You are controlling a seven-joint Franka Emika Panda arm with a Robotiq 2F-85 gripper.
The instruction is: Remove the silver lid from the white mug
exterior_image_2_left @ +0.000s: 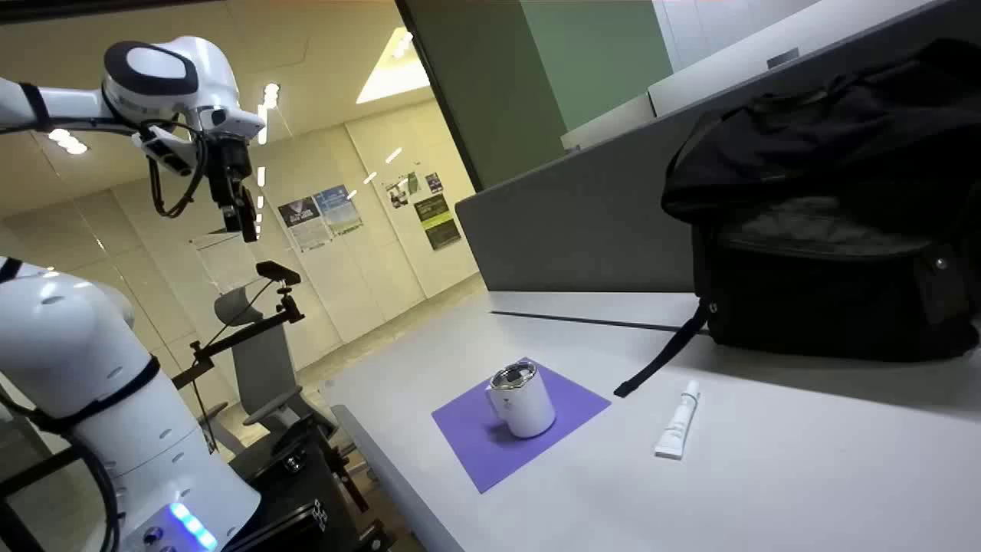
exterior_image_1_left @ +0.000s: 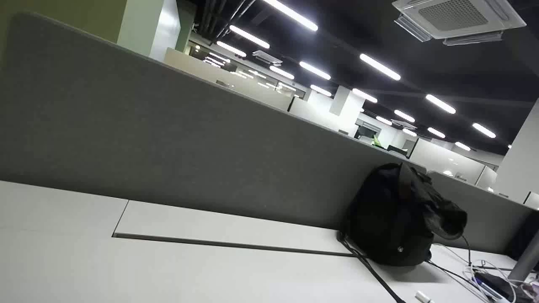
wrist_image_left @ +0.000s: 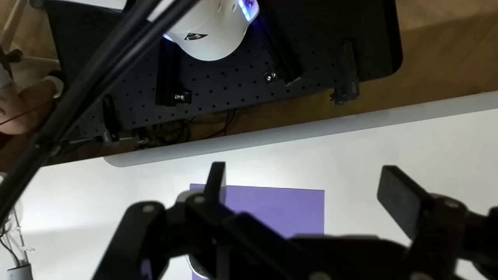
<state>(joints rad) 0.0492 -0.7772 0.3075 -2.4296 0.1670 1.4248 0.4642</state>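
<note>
My gripper hangs high, spread wide, nothing in its grasp. Well below and beyond it, on the purple sheet, the silver lid caps the white mug; farther past lies a white tube. The wrist view hides most of the mug behind the gripper, so I might misalign and tip it; grasping low could lift both.

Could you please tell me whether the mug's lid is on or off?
On; in an exterior view, the silver lid caps the white mug.

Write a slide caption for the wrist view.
Open black claw mostly hiding a round silver lid, with a flat purple sheet on a white table beyond.
</note>
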